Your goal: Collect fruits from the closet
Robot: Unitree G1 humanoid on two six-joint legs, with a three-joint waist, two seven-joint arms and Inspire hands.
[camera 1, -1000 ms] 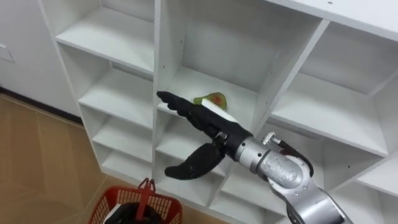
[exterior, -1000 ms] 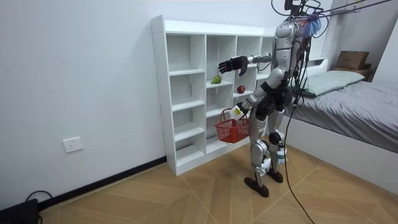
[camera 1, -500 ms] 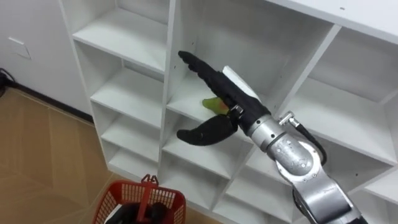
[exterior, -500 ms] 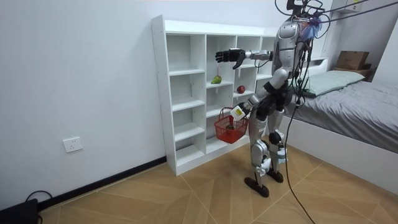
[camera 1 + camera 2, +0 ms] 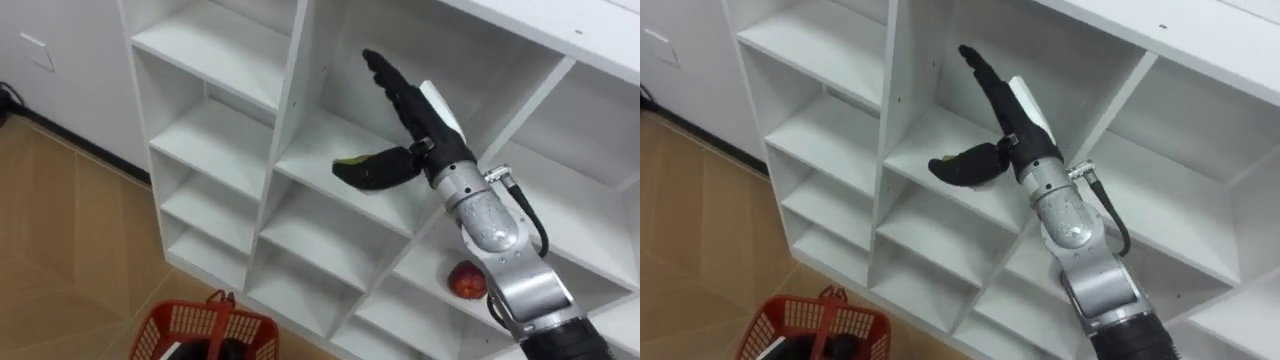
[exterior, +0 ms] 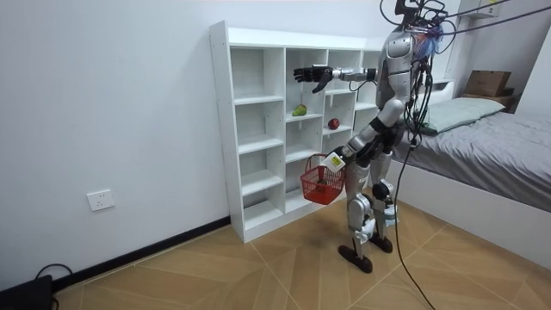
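Progress: early, by my reading. Both fruits I can see lie on shelves of the closet [image 5: 215, 60], and neither is in a hand.
Green fruit [image 6: 299, 110]: on a shelf in the middle column, just under the right hand's thumb, which hides part of it.
Red apple [image 5: 466, 281]: a shelf lower in the neighbouring column on the robot's right, well apart from both hands.
Right hand [image 5: 418, 125]: reached into the green fruit's compartment, fingers straight, thumb spread wide, nothing in its grasp. I cannot tell whether the thumb touches the fruit.
Left hand [image 6: 331, 158]: low in front of the robot, curled round the handle of the basket [image 5: 190, 322], which hangs clear of the floor.
Basket contents: the dark shape at the bottom edge of the eye views is the left hand on the handle. I cannot tell whether there is fruit inside.
Other compartments: bare, as far as they show.
Left to do: grasp the green fruit, put it in the basket, then fetch the red apple.
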